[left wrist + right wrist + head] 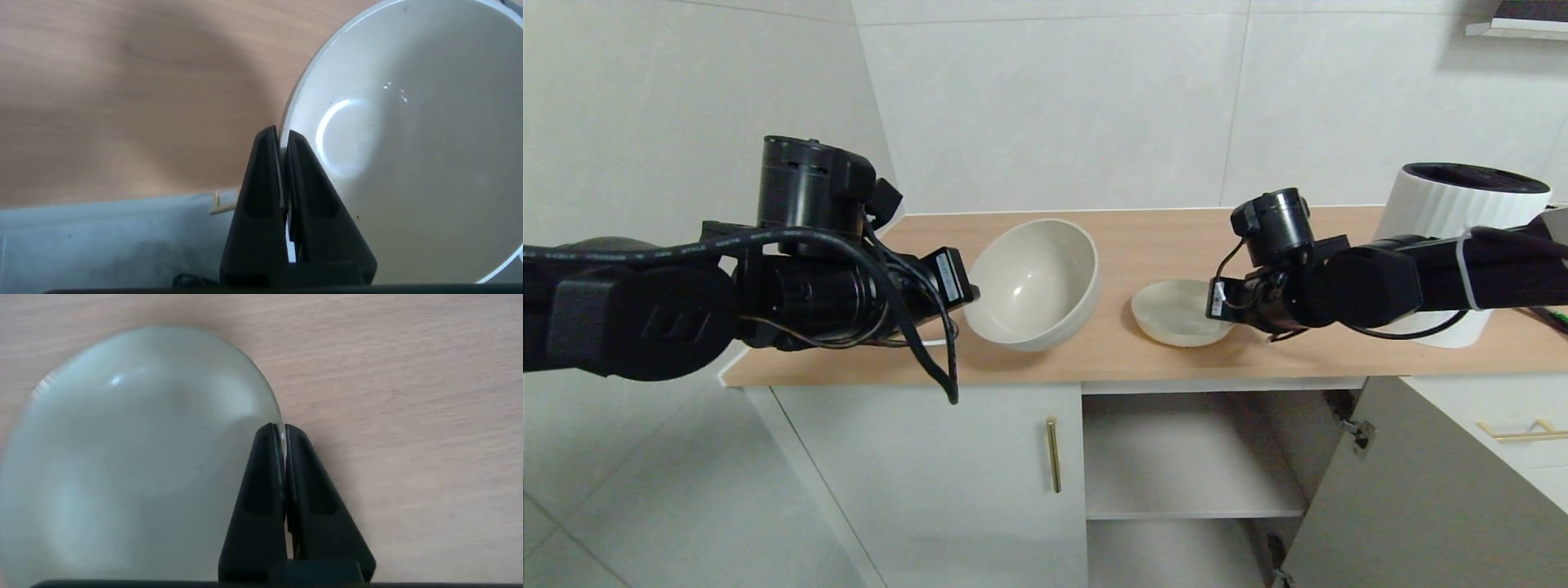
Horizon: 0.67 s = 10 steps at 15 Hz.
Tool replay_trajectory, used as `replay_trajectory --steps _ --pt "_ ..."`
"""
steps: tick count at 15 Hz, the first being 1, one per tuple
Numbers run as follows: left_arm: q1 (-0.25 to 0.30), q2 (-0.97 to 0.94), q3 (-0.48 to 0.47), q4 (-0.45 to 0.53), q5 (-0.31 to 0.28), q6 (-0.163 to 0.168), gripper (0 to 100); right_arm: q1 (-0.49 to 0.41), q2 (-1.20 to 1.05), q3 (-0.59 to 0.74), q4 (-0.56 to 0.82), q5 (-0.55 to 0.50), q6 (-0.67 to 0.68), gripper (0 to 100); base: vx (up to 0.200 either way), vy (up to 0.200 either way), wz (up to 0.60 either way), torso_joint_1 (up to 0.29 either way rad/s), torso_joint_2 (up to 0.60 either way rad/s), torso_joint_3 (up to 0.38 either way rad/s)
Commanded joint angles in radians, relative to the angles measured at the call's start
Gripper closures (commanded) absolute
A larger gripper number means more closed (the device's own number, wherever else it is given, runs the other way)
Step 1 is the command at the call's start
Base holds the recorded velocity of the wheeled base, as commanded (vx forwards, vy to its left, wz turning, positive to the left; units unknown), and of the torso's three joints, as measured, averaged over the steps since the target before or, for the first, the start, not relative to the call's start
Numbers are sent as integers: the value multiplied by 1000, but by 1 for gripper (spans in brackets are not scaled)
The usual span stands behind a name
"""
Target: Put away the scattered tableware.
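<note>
A large cream bowl [1033,286] is tipped on its side over the wooden counter [1143,237], its opening facing me. My left gripper [283,147] is shut on the bowl's [409,139] rim at its left edge. To the right, a small pale green plate [1176,310] lies on the counter. My right gripper [283,441] is shut on that plate's [139,449] right rim; from the head view the plate looks slightly lifted at that side.
A white ribbed container [1462,237] stands on the counter at the right, behind my right arm. Below the counter an open cabinet shows a shelf [1192,490], its door [1405,498] swung out to the right. A closed door with a gold handle [1053,454] is beside it.
</note>
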Motion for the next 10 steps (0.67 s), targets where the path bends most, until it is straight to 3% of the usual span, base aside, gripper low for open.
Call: replay_trajectory --steps 1,4,7,10 --pt "0 -32 23 -1 -1 4 100 -2 -136 71 0 63 1 100 0 0 0 0 0 0" --pt "0 -73 92 -4 1 55 100 -2 -314 193 1 172 -4 100 0 0 0 0 0 0" --pt "0 -116 161 -13 -1 59 100 1 -409 269 50 243 -10 100 0 0 0 0 0 0" --pt "0 -171 258 -44 1 61 100 1 -535 447 64 330 -10 100 0 0 0 0 0 0"
